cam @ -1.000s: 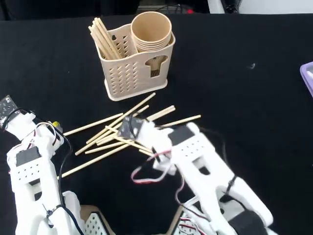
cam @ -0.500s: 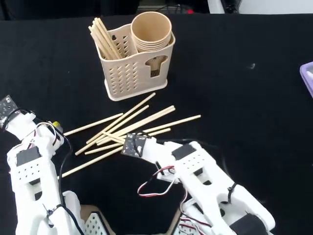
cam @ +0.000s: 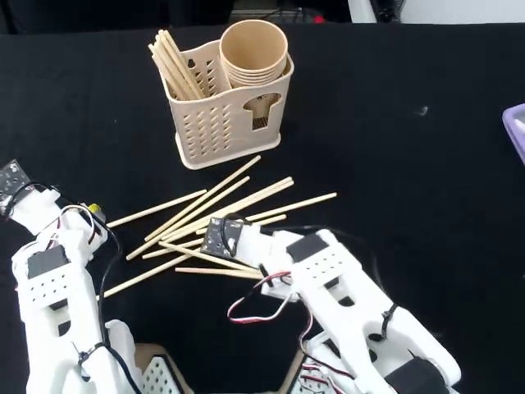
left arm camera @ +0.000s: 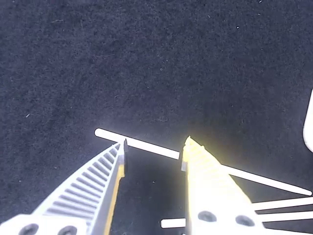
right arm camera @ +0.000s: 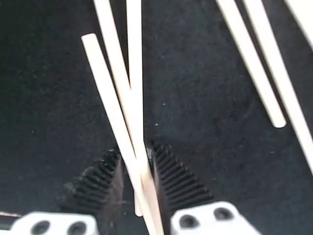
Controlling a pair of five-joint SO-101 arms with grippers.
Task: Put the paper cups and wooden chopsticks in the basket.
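Observation:
A beige slotted basket (cam: 217,123) stands at the back of the black table. It holds a stack of paper cups (cam: 253,51) and a bundle of wooden chopsticks (cam: 176,66). Several loose chopsticks (cam: 225,199) lie fanned out in front of it. My right gripper (cam: 260,269) (right arm camera: 135,164) is shut on two chopsticks (cam: 205,255) (right arm camera: 117,98), which stick out from its jaws toward the left arm. At the near left, my left gripper (cam: 96,215) (left arm camera: 154,147) stands open just above the cloth, with the tip of one chopstick (left arm camera: 137,143) lying at its fingertips.
A purple object (cam: 517,127) pokes in at the table's right edge. The right half of the black cloth is bare. Red and white cables (cam: 254,300) loop beside the right arm.
My right gripper has drawn back toward the near edge from the pile, and two chopsticks held in it have swung out of the pile. The left arm has not moved.

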